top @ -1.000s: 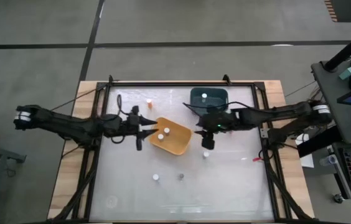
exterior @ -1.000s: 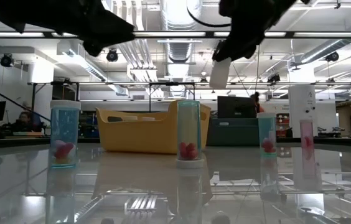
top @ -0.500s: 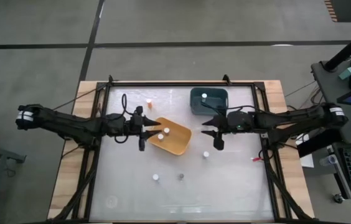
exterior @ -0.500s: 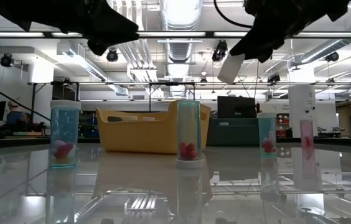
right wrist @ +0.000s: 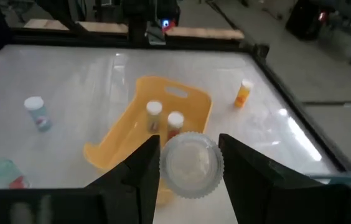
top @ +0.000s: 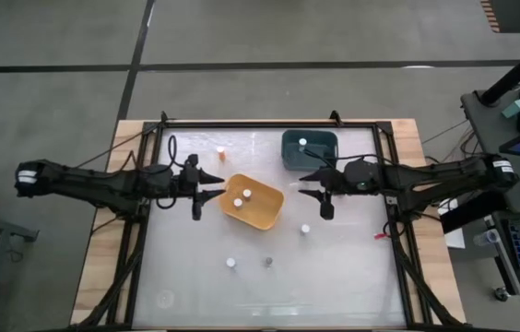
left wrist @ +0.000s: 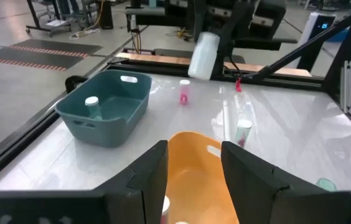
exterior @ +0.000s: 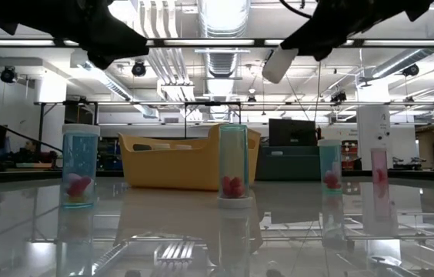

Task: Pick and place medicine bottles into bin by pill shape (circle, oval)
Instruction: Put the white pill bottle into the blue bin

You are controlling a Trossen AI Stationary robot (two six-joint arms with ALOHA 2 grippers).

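Observation:
My right gripper (top: 318,191) hangs over the table between the teal tub (top: 309,148) and the orange-yellow tub (top: 252,203), shut on a white medicine bottle (exterior: 276,64). My left gripper (top: 206,187) stands open just left of the orange-yellow tub, with nothing between its fingers. Two white-capped bottles (right wrist: 163,118) stand in the orange-yellow tub, and one bottle (left wrist: 92,104) stands in the teal tub. Loose bottles stand upright on the table: an orange one (top: 220,150), a white-capped one (top: 305,229) and two near the front (top: 230,263). My right gripper pinches the white bottle between its two fingers, one on each side of the ribbed cap end (right wrist: 191,165). The fingers reach nearly level from the table's right. The bottle is lifted clear and tilted, its free end (exterior: 268,75) slanting down and forward.
The table has a raised dark frame (top: 384,184) around it. Cables (top: 182,157) trail along the left arm. Free table surface lies near the front edge, beyond the two front bottles.
My right gripper has drawn back toward the table's right edge and tipped up from pointing down to nearly level. The white bottle went with it, rising and tilting further over. My left gripper has pulled back a little toward the table's left edge.

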